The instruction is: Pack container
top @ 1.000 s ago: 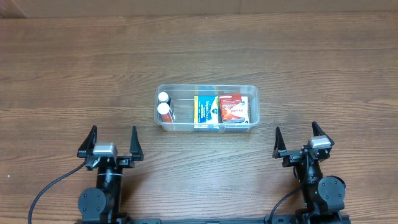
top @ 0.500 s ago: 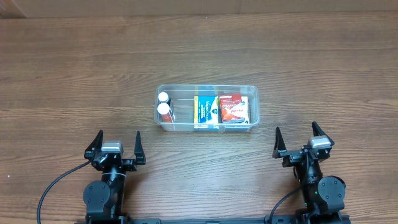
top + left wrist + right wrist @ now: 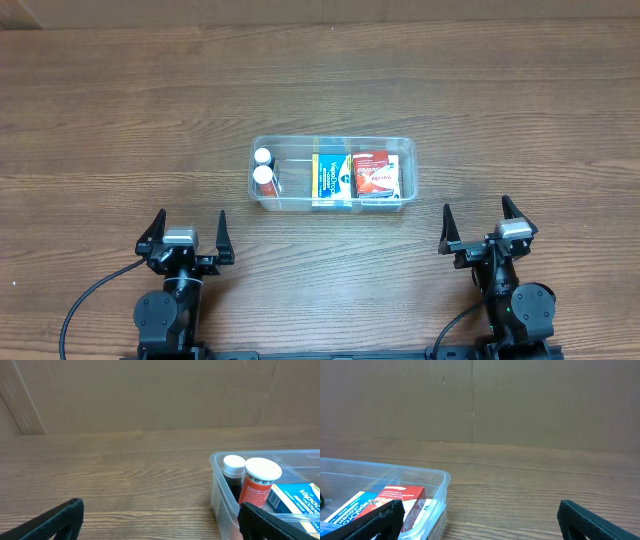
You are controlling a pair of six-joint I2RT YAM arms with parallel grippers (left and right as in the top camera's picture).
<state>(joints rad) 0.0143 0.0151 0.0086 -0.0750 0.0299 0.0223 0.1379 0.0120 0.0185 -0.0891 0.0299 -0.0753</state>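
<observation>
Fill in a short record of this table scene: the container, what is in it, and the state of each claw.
Holder: clear plastic container, open top, mid-table
Its left end: white-capped bottles, two, upright
Its middle: blue box
Its right end: red box, beside the blue one
Left claw: open, empty, apart from the container
Right claw: open, empty, apart from the container

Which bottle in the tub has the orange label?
The fatter bottle with the wider white cap. The thin bottle beside it is dark, with a smaller cap.
</observation>
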